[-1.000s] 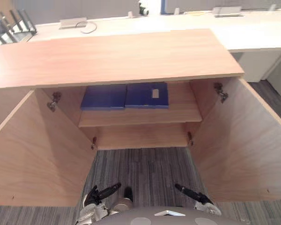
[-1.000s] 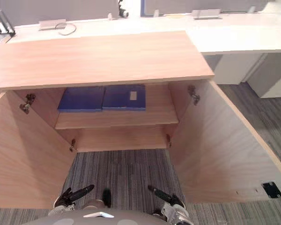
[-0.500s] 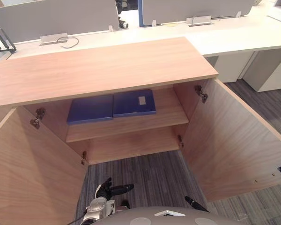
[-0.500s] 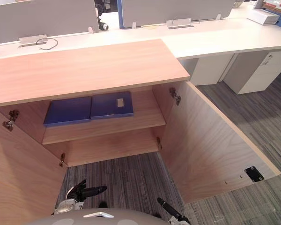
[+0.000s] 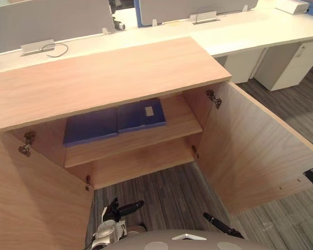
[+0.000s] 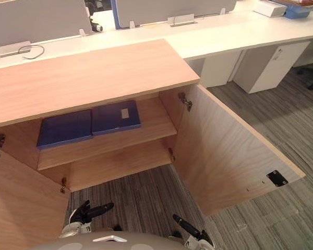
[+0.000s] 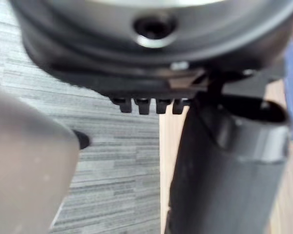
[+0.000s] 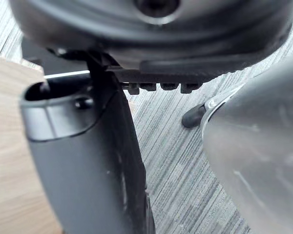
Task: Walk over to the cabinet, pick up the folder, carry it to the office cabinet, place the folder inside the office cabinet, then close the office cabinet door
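Two blue folders lie flat side by side on the upper shelf (image 5: 146,136) of the open wooden cabinet (image 5: 104,78): a plain one (image 5: 91,130) on the left and one with a white label (image 5: 142,114) on the right. My left hand (image 5: 120,209) hangs low over the carpet in front of the cabinet, fingers straight and holding nothing. My right hand (image 5: 219,225) is low at the bottom right, also straight and holding nothing. Both hands are well short of the folders. The wrist views show each hand, the left (image 7: 224,170) and the right (image 8: 88,161), above the carpet.
Both cabinet doors stand wide open, the left door (image 5: 31,203) and the right door (image 5: 255,151), flanking a strip of grey carpet (image 5: 167,192). A white desk (image 5: 240,31) with grey partitions runs behind the cabinet. White drawer units (image 5: 287,62) stand at the right.
The whole picture has shifted, so the camera has moved; the cabinet now sits further left in view. The folders lie as before. Both hands stay low, holding nothing.
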You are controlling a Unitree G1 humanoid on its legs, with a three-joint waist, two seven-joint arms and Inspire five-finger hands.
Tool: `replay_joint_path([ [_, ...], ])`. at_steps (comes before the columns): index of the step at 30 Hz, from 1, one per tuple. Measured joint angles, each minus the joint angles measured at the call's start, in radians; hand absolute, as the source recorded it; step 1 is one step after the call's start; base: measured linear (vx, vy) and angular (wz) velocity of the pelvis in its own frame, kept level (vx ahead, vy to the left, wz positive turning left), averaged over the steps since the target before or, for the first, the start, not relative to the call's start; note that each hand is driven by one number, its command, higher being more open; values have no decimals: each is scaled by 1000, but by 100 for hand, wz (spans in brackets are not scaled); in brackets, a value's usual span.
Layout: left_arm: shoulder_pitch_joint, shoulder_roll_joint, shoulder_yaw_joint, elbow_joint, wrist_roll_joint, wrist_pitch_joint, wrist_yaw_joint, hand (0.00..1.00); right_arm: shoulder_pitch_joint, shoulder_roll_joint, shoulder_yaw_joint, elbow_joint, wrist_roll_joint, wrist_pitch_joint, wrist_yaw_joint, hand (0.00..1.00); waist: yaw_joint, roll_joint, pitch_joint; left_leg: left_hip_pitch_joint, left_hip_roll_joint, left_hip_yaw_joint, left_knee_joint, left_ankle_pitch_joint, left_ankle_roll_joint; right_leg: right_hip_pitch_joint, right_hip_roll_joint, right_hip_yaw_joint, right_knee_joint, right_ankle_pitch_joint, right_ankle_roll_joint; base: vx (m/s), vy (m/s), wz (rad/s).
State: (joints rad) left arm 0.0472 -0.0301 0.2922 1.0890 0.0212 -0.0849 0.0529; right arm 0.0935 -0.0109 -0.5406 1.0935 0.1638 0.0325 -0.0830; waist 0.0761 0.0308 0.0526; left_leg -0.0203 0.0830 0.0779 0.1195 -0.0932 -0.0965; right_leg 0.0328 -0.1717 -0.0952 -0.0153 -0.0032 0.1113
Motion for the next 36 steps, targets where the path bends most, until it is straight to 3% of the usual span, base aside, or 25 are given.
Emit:
replay_joint_path([
  [4,-1,-3,5,0,31,-5,1,100,-1,1,3,-1,0,0,8,100,1,-3,0,19,6,58,19,-26,2,-12,3,58,3,6,10,106,41,-49],
  [8,-5,-6,34,0,70,-7,0,100,-1,4,4,-9,8,-1,13,100,1,-10,4,35,19,149,81,-92,16,-51,13,144,51,5,8,66,72,-72],
  [10,-5,-7,42,0,69,-8,1,100,-1,5,0,-13,10,-2,16,100,1,-8,9,38,30,188,117,-124,26,-74,17,132,87,9,2,6,63,-67],
  [11,-5,-11,57,-1,70,-8,1,100,0,5,-8,-17,17,-3,15,100,1,-5,10,40,41,213,132,-139,37,-90,19,74,111,22,-15,-28,21,-52],
  [12,-5,-16,70,-3,70,-8,1,100,0,7,-17,-20,25,-2,15,100,1,14,12,43,57,232,132,-143,43,-93,10,9,116,30,-44,-67,22,-55],
  [13,2,-22,87,-22,70,-6,4,100,4,9,-45,-35,50,-1,18,100,0,15,23,48,65,260,130,-143,43,-113,-27,-159,212,-40,-120,-47,2,-35],
  [14,4,-23,88,-25,69,-6,4,100,6,12,-55,-39,50,0,19,100,1,14,22,48,65,264,130,-143,43,-119,-38,-189,247,-54,-126,-17,30,-25],
  [16,16,-20,87,-39,68,-7,9,100,8,21,-142,-35,48,0,27,100,5,13,22,65,70,285,109,-131,35,-128,-131,-350,447,-114,-145,58,28,-17],
  [18,34,-2,88,-47,62,-7,9,100,7,21,-205,-23,48,-3,27,100,6,5,19,80,65,306,102,-124,23,-119,-202,-410,498,-99,-141,124,-71,-41],
  [19,37,24,90,-45,67,-7,10,100,-2,13,-230,11,48,-2,27,100,10,-7,19,79,57,301,105,-119,23,-125,-188,-428,478,-100,-121,139,-152,-69],
  [22,74,37,86,-7,70,-3,6,100,-5,-25,-245,64,49,-4,25,100,28,19,25,61,69,263,144,-102,53,-119,-153,-440,414,-90,-124,66,-171,-86],
  [23,102,38,85,1,69,-2,10,100,-8,-41,-252,92,50,0,20,100,32,23,23,50,49,207,107,-124,55,-120,-151,-436,376,-87,-119,-24,-85,-74],
  [24,129,33,87,2,65,-4,11,100,-19,-52,-257,110,50,1,13,100,38,31,23,40,32,164,33,-95,58,-134,-126,-428,332,-74,-94,-38,-44,-78],
  [25,135,31,101,1,57,-6,10,100,-25,-53,-257,116,50,2,13,100,42,24,23,41,35,177,26,-86,35,-149,-110,-420,304,-64,-71,-14,-22,-79],
  [27,126,39,114,-21,58,-22,17,100,-60,-38,-249,132,51,3,15,100,55,2,32,7,46,220,36,-79,25,-140,-91,-427,176,-21,-15,3,-20,-55],
  [34,136,35,131,-18,24,-23,32,100,-60,-27,-253,142,95,-12,30,100,48,0,31,29,49,219,34,-82,19,-26,-25,-432,-59,102,-8,-30,-20,-6],
  [36,137,32,143,-18,24,-23,32,100,-61,-30,-253,149,96,-19,29,100,44,1,31,32,47,218,34,-83,18,-23,-24,-428,-63,105,-7,1,-4,-2],
])
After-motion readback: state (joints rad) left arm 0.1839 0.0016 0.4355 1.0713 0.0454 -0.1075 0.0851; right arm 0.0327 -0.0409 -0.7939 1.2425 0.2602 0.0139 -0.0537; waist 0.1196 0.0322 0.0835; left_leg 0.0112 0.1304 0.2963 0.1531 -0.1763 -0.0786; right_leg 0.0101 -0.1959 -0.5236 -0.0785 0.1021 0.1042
